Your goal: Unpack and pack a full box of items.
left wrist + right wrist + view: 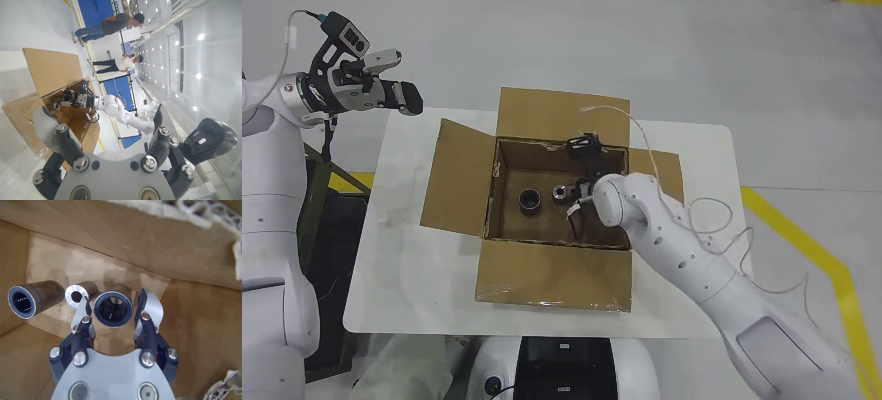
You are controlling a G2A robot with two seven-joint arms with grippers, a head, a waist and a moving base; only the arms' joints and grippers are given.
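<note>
Three upright cylinders (113, 308) in open box (552, 275)

A white table (392, 290) with rounded corners stands on a pale grey, glossy floor (762, 60), one corner near the left gripper (412, 97); a yellow floor line (807, 245) bends past the table's side farthest from that gripper. Well ahead of the gripper, seen from its wrist, blue wall panels (90, 9) and a white partition (113, 45) stand behind black railings (122, 39). Overhead, a white beamed ceiling (189, 56) carries rows of small round lights (198, 76), all lit.
</note>
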